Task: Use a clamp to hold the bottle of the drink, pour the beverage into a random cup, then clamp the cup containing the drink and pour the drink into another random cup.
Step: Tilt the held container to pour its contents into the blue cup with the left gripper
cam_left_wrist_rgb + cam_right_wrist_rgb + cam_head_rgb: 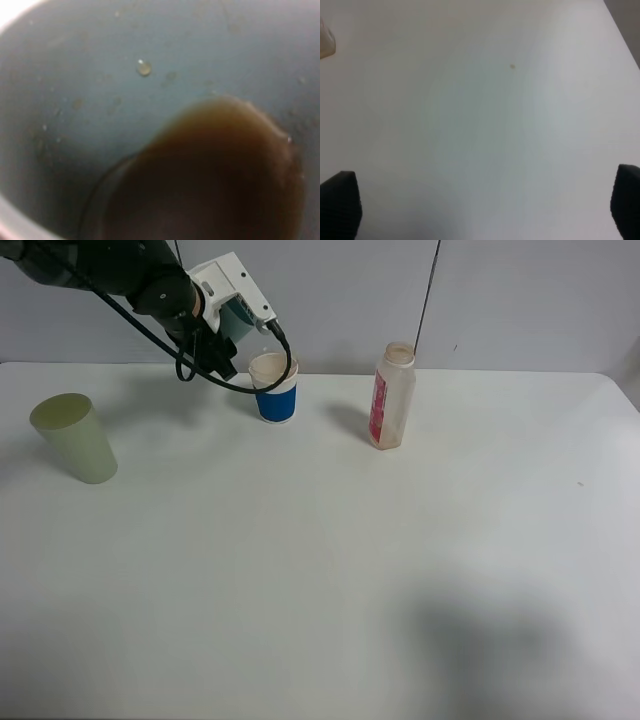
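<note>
Left gripper (230, 300): mine, jaws clamped on the teal cup (240, 328), which is raised and tipped above the blue-banded cup (273, 390) at the far side of the table (320, 590).
Beverage (210, 175): dark, pooled inside the teal cup; I cannot tell whether any is falling.
Right gripper (483, 205): mine, jaws wide apart, holding nothing, over bare table.
Bottle (392, 397): upright, right of the blue-banded cup, apart from it.
Pale cup (75, 437): far left.
Step, as I judge it: second pour, cup to cup.
Next move calls for: more wrist tilt, slowly, with the teal lip kept over the blue-banded mouth.
</note>
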Available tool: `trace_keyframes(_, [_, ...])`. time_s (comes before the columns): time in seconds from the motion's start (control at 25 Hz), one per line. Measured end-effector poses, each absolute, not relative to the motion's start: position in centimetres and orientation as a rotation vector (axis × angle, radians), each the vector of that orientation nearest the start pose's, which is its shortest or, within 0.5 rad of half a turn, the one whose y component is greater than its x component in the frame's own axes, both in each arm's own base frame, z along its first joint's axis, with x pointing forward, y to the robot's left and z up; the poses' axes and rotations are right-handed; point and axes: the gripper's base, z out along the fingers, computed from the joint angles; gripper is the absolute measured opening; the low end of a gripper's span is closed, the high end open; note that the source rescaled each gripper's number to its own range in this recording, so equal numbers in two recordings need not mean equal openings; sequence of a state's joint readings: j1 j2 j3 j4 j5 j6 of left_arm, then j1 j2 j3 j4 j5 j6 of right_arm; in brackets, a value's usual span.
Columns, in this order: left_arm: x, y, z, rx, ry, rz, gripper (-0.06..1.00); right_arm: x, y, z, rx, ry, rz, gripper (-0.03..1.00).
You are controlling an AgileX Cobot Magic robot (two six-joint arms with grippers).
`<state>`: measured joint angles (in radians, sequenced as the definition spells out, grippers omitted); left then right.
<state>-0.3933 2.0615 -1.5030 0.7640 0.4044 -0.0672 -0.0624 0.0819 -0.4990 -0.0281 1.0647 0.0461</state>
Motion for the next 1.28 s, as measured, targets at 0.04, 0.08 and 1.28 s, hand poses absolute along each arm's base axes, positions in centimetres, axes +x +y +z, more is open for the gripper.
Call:
trace_keyframes(0.04, [43.9,-15.6,19.9,1.062,2.092,0.461,0.01,0.7,-0.3,27.7,0.116,2.128,-0.044,1.0])
trace_keyframes(0.08, [44.1,-15.9,20.2,1.069,2.076,0.474,0.01,0.7,-0.3,27.7,0.116,2.128,-0.044,1.0])
trace_keyframes(1.28, [44.6,-16.7,19.7,1.241,1.938,0.606,0.01,0.7,-0.3,27.7,0.116,2.128,-0.044,1.0])
